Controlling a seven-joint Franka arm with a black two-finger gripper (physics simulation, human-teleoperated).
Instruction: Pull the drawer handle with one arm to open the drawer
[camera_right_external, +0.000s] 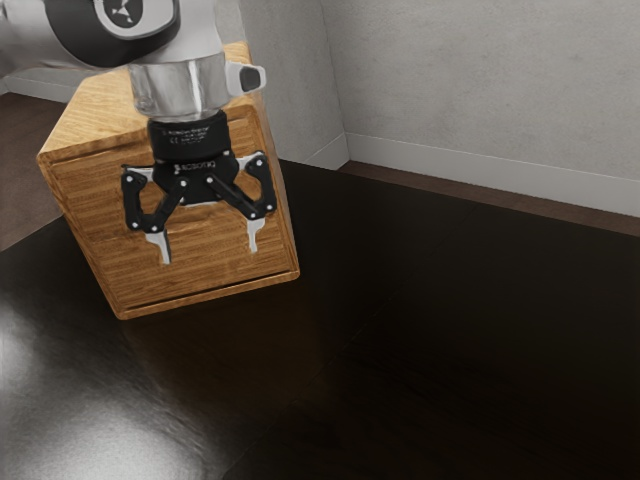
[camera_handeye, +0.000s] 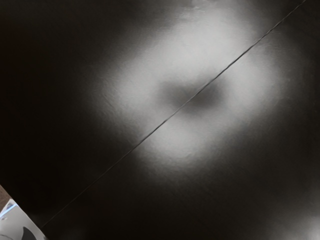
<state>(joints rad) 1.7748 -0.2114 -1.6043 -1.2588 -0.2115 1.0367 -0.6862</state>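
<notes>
**Item 1. Wooden drawer cabinet** (camera_right_external: 95, 125): stands on the table toward ten o'clock in the exterior view. Its drawer front (camera_right_external: 205, 280) faces five o'clock and looks flush, so unopened.

**Item 2. Handle:** not made out, possibly hidden behind the pincer. Judged rigid, and best taken at mid-front with a straight, level pull.

**Item 3. Pincer** (camera_right_external: 208, 250): jaws spread wide, tips down, holding nothing. It hangs just before the drawer front; whether it touches cannot be told.

**Item 4. Table** (camera_right_external: 450, 350): dark and glossy, with a thin seam (camera_handeye: 190, 100) in the wrist view.

**Handling note:** the wood is stiff and fairly heavy. The cabinet may slide on the slick table if the drawer binds.
</notes>
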